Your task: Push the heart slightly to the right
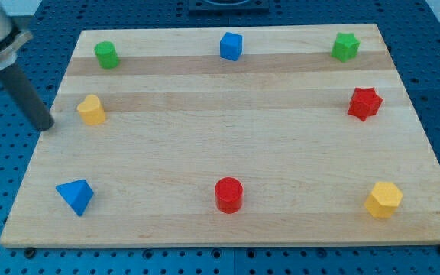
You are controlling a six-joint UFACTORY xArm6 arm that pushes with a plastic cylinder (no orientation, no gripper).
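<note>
The yellow heart block (pixel 92 110) lies near the left edge of the wooden board (pixel 228 145), in its upper half. My tip (pixel 45 125) is the lower end of a dark rod that comes down from the view's top left. It stands just left of the heart, at the board's left edge, with a small gap between them.
A green cylinder-like block (pixel 107 54), a blue cube (pixel 231 46) and a green star-like block (pixel 345 46) line the top. A red star (pixel 364 103) is at right. A blue triangle (pixel 76 195), red cylinder (pixel 228 194) and yellow hexagon (pixel 383 200) line the bottom.
</note>
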